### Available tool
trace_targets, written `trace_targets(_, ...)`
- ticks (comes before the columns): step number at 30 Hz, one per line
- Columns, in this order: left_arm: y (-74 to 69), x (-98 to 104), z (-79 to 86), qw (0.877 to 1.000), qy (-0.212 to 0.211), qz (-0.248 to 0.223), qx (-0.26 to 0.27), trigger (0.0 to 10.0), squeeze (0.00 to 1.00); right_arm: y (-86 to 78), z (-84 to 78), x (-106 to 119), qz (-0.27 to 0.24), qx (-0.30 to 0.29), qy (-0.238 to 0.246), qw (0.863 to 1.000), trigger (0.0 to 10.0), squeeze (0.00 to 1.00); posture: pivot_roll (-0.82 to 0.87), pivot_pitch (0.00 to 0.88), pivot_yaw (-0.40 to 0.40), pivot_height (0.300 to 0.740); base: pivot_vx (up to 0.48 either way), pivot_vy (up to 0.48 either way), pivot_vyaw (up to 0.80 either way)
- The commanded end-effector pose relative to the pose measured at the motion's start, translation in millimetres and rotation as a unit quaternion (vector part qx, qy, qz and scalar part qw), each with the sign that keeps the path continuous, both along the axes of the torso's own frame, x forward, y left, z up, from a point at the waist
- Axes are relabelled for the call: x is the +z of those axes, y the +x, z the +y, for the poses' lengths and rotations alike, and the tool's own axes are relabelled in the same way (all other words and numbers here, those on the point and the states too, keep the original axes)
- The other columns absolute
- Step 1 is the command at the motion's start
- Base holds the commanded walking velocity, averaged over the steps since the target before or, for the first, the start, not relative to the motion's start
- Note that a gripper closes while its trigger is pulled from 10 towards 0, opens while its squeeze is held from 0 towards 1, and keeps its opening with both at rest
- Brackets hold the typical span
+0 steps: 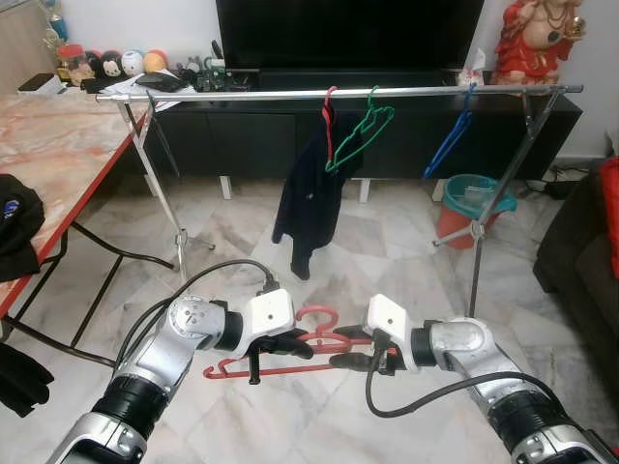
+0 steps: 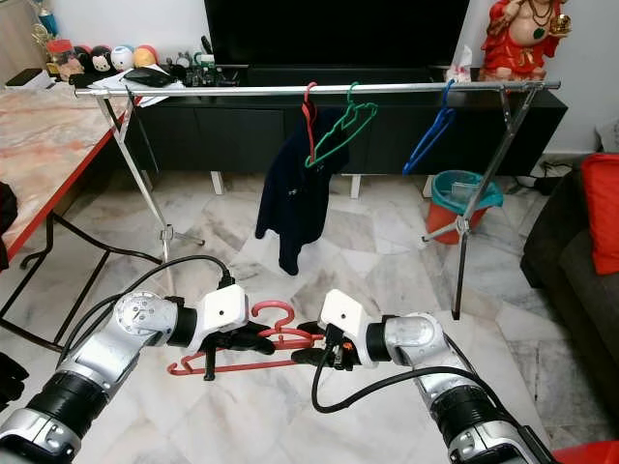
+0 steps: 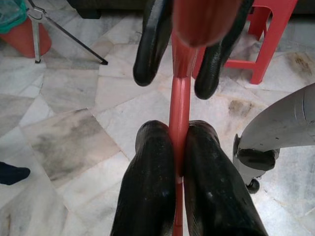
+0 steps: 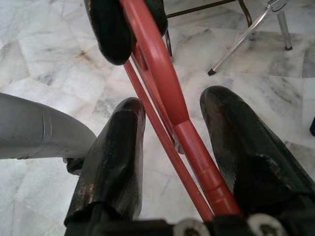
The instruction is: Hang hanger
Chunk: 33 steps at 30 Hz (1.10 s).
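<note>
Marble-tiled living-room floor (image 1: 387, 242), with a chrome garment rail (image 1: 290, 94) standing before a dark television cabinet (image 1: 251, 135). Item one: left tool (image 3: 178, 147), clenched on the red hanger (image 1: 290, 367), its two black fingers (image 3: 147, 172) pressed flat against the plastic bar on either side. Item two: right tool (image 4: 172, 142), fingers spread with a clear gap, straddling the same hanger near its right end but not pinching it; likely a guide or a handover in progress, though which cannot be told. Task item: the red hanger, carried low and roughly level between both arms above the floor, well short of the rail and not yet hung. Rail stock: a red hanger bearing a dark garment (image 1: 309, 198), a green hanger (image 1: 360, 135), a blue hanger (image 1: 450, 140); free rail lies to either side. Surroundings: marble-topped table (image 1: 58, 155) at the robot's left, orange bucket (image 1: 464, 208) beyond the rail's right legs. Head views give the rail and the distance left; wrist views alone settle the grip of each tool.
</note>
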<state>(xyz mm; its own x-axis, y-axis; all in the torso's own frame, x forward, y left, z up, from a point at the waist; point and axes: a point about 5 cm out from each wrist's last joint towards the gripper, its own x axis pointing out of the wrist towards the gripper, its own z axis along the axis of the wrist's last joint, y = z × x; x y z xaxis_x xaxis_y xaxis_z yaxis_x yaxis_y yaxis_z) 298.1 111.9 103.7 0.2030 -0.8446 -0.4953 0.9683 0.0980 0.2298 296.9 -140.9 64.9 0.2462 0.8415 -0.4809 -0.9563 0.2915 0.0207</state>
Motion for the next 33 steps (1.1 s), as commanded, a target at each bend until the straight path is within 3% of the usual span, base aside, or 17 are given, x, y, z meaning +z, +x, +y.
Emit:
trace_targets(1, 1.4, 6.5, -4.8, 1.0, 0.0, -0.013, -0.012, 10.0, 0.0, -1.9, 7.9, -0.4, -0.003, 0.031, -0.004, 1.0, 0.0, 0.0, 0.11, 0.0, -0.005, 0.74, 0.0, 0.0, 0.0)
trace_targets(21, -0.3, 5.9, -6.9, 1.0, 0.005, -0.015, -0.02, 10.0, 0.0, -4.8, 8.1, -3.9, 0.002, 0.046, -0.017, 0.999, 0.0, 0.0, 0.11, 0.0, -0.001, 0.74, 0.0, 0.0, 0.0)
trace_targets(22, -0.3, 6.1, -7.1, 1.0, 0.006, -0.014, -0.021, 10.0, 0.0, -4.6, 8.4, -4.5, -0.002, 0.047, -0.023, 0.999, 2.1, 0.0, 0.11, 0.0, -0.002, 0.74, 0.0, 0.0, 0.0)
trace_targets(23, -0.3, 6.1, -7.1, 1.0, 0.006, -0.014, -0.021, 10.0, 0.0, -4.6, 8.4, -4.5, -0.002, 0.047, -0.023, 0.999, 2.1, 0.0, 0.11, 0.0, -0.002, 0.74, 0.0, 0.0, 0.0)
trace_targets(24, -0.4, 6.0, -7.2, 1.0, 0.006, -0.014, -0.022, 10.0, 0.0, -4.7, 8.5, -4.8, -0.004, 0.05, -0.027, 0.998, 7.8, 0.0, 0.11, 0.0, -0.002, 0.74, 0.0, 0.0, 0.0)
trace_targets(25, -0.7, 5.8, -7.4, 1.0, 0.007, -0.012, -0.024, 10.0, 0.0, -4.7, 8.0, -5.3, -0.01, 0.054, -0.037, 0.998, 10.0, 0.0, 0.11, 0.0, -0.002, 0.74, 0.0, 0.0, 0.0)
trace_targets(32, -2.1, 4.1, -8.2, 1.0, 0.008, -0.007, -0.027, 10.0, 0.0, -4.9, 7.3, 1.0, -0.019, 0.076, -0.043, 0.996, 10.0, 0.0, 0.11, 0.0, -0.006, 0.74, 0.0, 0.0, 0.0)
trace_targets(33, -2.4, 3.8, -8.6, 1.0, 0.008, -0.006, -0.027, 10.0, 0.0, -5.2, 7.1, 1.4, -0.018, 0.079, -0.043, 0.996, 8.7, 0.0, 0.11, 0.0, -0.007, 0.74, 0.0, 0.0, 0.0)
